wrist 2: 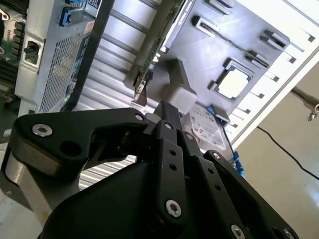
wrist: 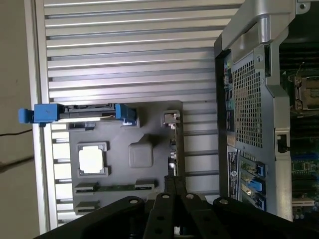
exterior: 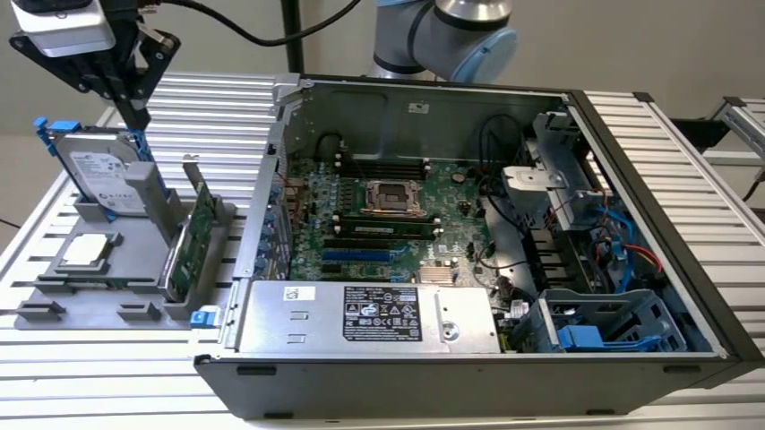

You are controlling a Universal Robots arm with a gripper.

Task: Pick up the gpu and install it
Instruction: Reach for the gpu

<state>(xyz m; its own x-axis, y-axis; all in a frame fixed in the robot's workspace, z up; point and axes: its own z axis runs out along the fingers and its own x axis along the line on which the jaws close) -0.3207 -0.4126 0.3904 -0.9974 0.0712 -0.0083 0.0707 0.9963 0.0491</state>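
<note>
Exterior view: jaws together and empty, well above the gpu (exterior: 189, 246) upright in its grey holder (exterior: 54, 269).

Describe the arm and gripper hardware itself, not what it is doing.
The arm has silver-grey tube sections with light blue joint caps. The gripper is matte black, built of link bars pinned with silver screws, tapering to slim fingers. In the exterior view a pale grey box sits above it, with a black cable beside it.

gpu (exterior: 192, 242) upright in holder (exterior: 72, 285), between hard drive (exterior: 102, 170) and computer case (exterior: 358, 394)
</note>
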